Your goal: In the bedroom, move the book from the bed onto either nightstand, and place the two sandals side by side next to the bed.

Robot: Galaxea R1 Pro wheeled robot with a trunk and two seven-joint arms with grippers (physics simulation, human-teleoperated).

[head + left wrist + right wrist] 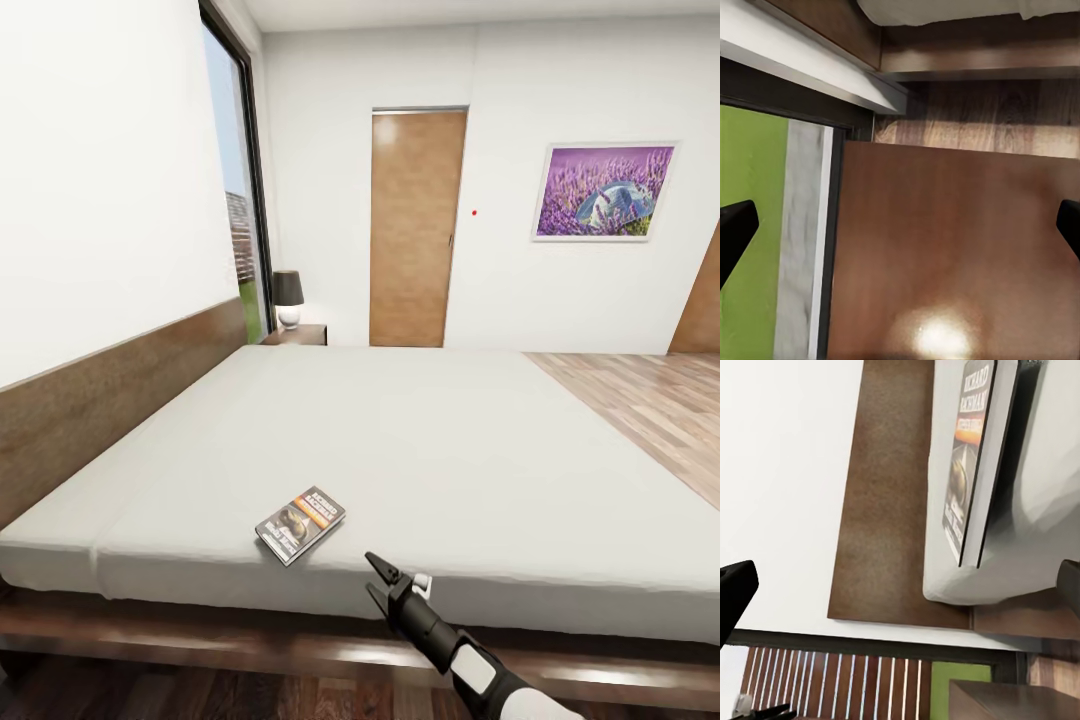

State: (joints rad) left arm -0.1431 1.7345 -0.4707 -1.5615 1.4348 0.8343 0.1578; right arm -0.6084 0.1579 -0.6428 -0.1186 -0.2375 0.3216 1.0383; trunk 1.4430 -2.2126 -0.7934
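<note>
At the far left corner stands the nightstand [297,334] with a lamp [288,298] — a possible place for the book [300,523], which lies flat near the front edge of the bed [450,440]. The right gripper [374,580] hovers just beside it, fingers spread, probably to pick it up. The cover reads "RICHARD BACHMAN" — smaller words are unclear. The left gripper [900,225] is spread above a glossy brown top.

book [300,524]: flat, cover up | on bed [450,440] near edge | nightstand [300,334] far
</note>
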